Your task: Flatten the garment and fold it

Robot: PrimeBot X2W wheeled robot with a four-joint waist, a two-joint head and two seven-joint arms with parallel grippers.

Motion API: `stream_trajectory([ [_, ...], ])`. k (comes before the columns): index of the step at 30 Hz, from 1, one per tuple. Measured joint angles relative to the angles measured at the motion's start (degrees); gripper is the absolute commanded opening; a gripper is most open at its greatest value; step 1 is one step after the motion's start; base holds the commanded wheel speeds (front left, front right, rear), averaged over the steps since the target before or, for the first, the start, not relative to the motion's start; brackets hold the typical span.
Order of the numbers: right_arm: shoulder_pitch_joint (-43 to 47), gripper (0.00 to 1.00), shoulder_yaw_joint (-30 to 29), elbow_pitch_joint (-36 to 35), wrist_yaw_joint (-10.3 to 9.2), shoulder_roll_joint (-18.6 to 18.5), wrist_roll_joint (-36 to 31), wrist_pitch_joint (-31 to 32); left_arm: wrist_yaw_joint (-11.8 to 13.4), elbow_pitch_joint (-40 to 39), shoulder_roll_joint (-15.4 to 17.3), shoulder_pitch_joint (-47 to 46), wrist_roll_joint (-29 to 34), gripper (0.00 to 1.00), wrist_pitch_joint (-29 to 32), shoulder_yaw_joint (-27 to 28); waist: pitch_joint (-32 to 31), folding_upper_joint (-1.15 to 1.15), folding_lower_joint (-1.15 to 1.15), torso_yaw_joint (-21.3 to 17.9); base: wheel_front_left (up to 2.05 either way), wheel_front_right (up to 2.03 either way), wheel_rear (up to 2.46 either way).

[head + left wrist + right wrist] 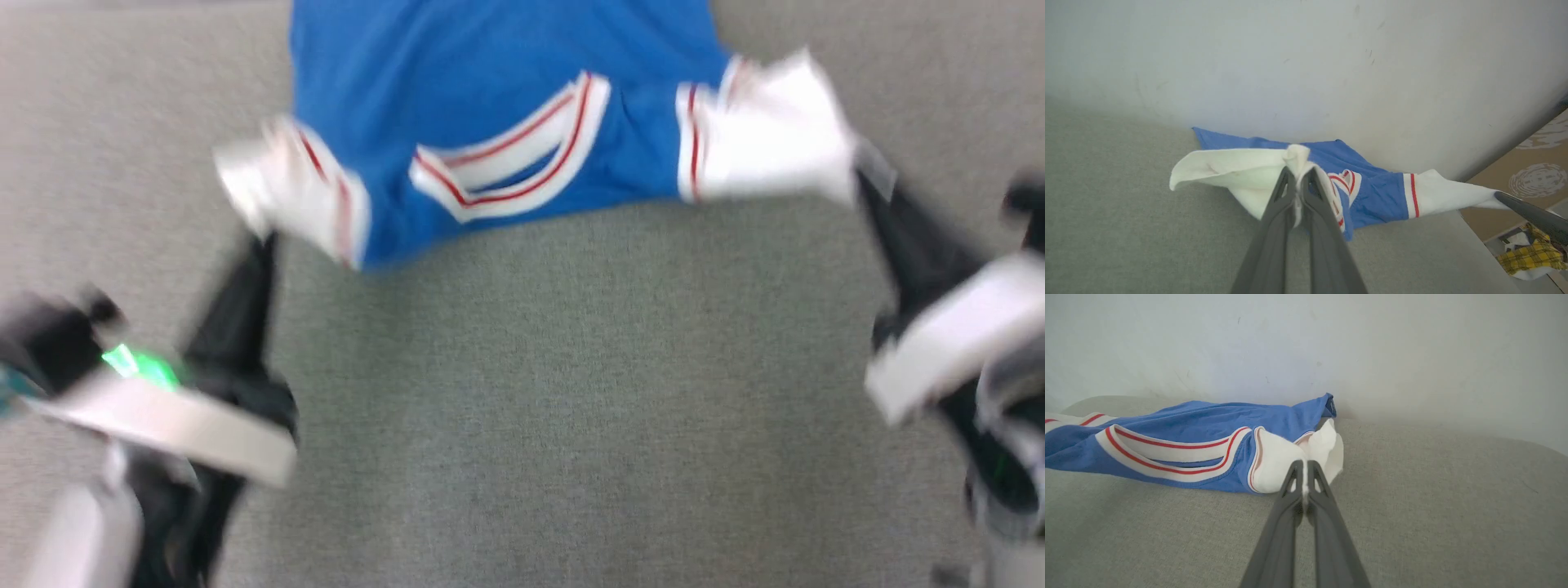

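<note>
Cloth lies on a grey woven fabric surface (571, 408): a royal-blue jersey-style T-shirt (490, 73) with white short sleeves and red-striped white trim. Its striped collar (514, 163) is at the edge nearest the robot, and its blue body runs away to the top of the head view. The left gripper (1298, 175) has its two long dark fingers pinched tight on the bunched white sleeve (286, 184) on the robot's left, and that cloth stands up a little from the surface. The right gripper (1304, 467) is clamped in the same way on the other white sleeve (767, 139), which is drawn out to a point toward it. A pale wall (1306, 61) rises just behind the T-shirt. In the left wrist view, a brown patterned floor (1535, 175) and a crumpled yellow plaid cloth (1531, 255) lie past the surface's edge. Motion blur softens the head view.
</note>
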Motion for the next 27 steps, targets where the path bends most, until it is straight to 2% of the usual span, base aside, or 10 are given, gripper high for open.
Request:
stream_trajectory([
  [5,13.1,0.0,-2.8,-2.3,0.0,2.5,1.2,1.6,0.1,-0.4,0.9,10.6,-2.1,0.0,3.6,-2.1,-4.9,0.0,0.0,0.5,0.0,0.0,0.0],
  [12,26.8,0.0,-7.3,-4.2,0.0,4.3,3.7,5.5,0.1,-2.5,3.3,22.8,-9.1,0.0,9.8,-2.8,-10.9,0.0,0.0,1.3,0.0,0.0,0.0],
  [19,37.5,0.0,-9.0,-4.7,-0.01,3.4,7.7,10.9,1.6,-4.8,6.7,32.1,-14.7,0.0,15.5,-2.1,-15.3,0.0,0.01,2.2,0.0,0.0,0.0],
  [27,45.8,0.0,-10.2,-7.8,-0.01,1.9,11.8,16.7,4.0,-7.5,8.9,40.0,-17.4,0.0,18.3,-0.7,-18.6,0.0,0.01,3.0,0.0,0.0,0.0],
])
